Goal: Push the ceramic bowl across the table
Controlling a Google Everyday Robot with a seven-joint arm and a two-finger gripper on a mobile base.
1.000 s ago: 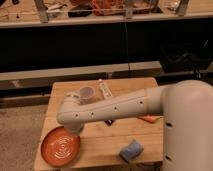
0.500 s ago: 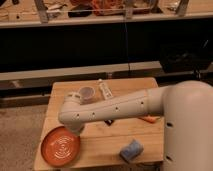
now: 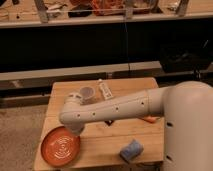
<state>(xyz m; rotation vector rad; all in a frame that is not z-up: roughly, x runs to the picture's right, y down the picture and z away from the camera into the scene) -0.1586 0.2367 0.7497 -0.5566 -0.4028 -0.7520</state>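
Observation:
The ceramic bowl [image 3: 60, 147] is a wide orange dish with pale swirl marks, sitting at the front left corner of the light-wood table [image 3: 105, 136]. My white arm reaches in from the right across the table and bends down at its left end. The gripper [image 3: 76, 131] points down under that bend, right at the bowl's far right rim. It is mostly hidden by the arm, and whether it touches the bowl does not show.
A small pale cup [image 3: 87, 93] and a white tube [image 3: 105, 90] stand at the back of the table. A blue sponge [image 3: 131, 149] lies near the front edge. A small orange item [image 3: 151, 119] lies by the arm. Dark shelves run behind.
The arm's bent end has stayed still at the bowl's rim. The bowl has hardly moved.

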